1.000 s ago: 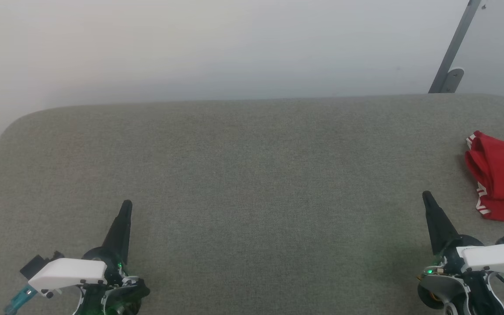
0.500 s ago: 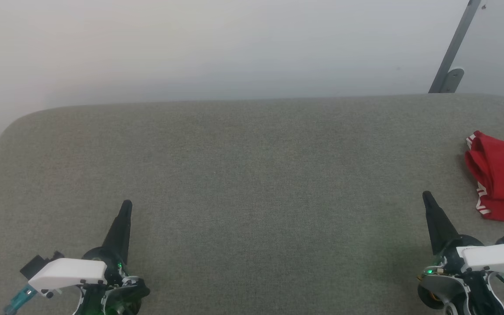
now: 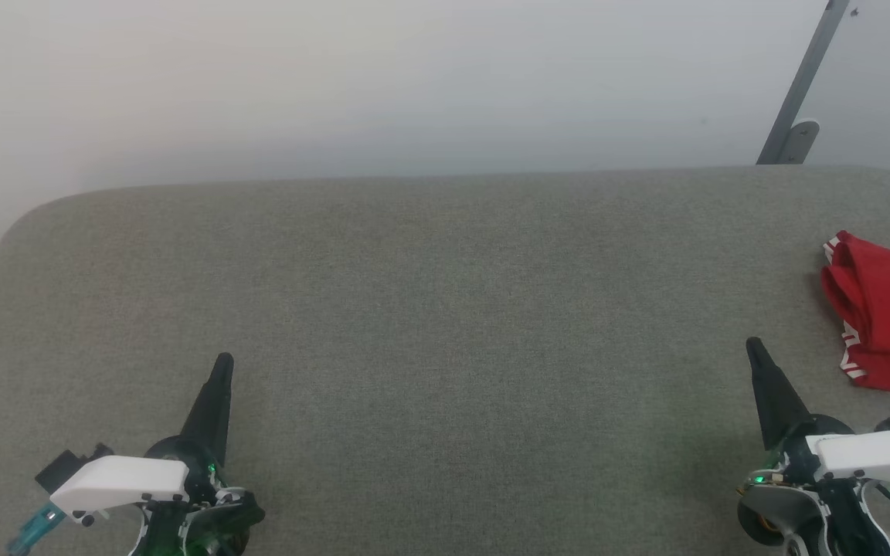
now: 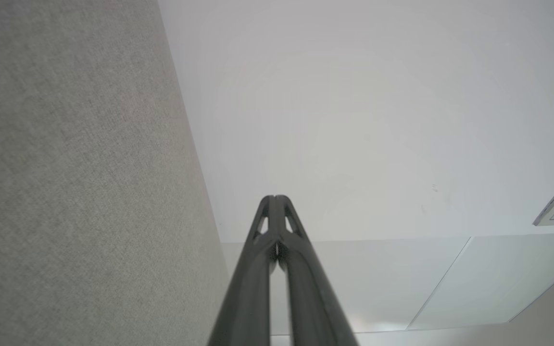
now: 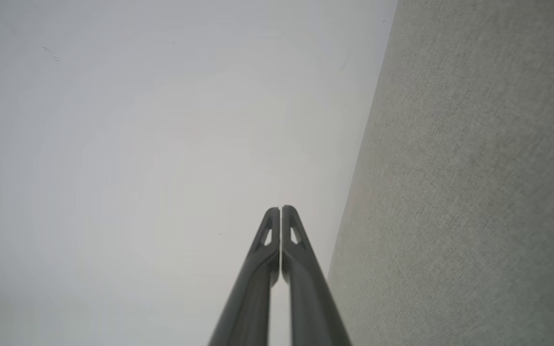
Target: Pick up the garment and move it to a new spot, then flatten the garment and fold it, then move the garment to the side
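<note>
across the lower two thirds of the head view, a grey woven upholstered surface (image 3: 445,293) with rounded far corners; above it, a pale wall (image 3: 337,77). at the right edge, mid-height, the garment (image 3: 889,316): folded, red with white striped trim, cut off by the frame, resting on the surface. just lower left of it, not touching, the right gripper (image 3: 752,345), fingers pressed together, grey fabric between. at lower left, well apart, the left gripper (image 3: 222,361), likewise closed on nothing. at upper right, a slanted grey metal bar (image 3: 804,77).
</note>
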Robot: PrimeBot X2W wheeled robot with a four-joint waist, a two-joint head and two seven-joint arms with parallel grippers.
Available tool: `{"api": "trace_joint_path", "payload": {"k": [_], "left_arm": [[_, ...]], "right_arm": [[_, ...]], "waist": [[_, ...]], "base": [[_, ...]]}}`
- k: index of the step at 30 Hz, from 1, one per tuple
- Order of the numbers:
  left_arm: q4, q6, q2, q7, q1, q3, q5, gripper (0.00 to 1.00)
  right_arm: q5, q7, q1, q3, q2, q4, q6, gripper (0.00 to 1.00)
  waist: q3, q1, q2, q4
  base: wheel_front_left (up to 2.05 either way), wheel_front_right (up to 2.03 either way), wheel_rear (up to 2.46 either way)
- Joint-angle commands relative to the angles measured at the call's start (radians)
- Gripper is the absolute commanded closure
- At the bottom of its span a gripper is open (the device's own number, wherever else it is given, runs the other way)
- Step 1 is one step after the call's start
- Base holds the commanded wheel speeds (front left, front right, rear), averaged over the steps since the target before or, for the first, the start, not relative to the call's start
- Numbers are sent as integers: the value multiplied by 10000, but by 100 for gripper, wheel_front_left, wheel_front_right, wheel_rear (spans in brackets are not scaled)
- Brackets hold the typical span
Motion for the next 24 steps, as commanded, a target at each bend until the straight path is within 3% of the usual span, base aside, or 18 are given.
{"api": "trace_joint_path", "payload": {"k": [1,24], "left_arm": [[-5,-47,-29,32,-107,20,-36,100],[-6,-47,-29,30,-107,18,-38,100]], "right_arm": [[45,28,-54,3,36,-42,0,100],[45,27,-54,3,36,-43,0,100]], "waist": [[0,0,0,0],[0,0,0,0]], "base": [[0,0,0],[0,0,0]]}}
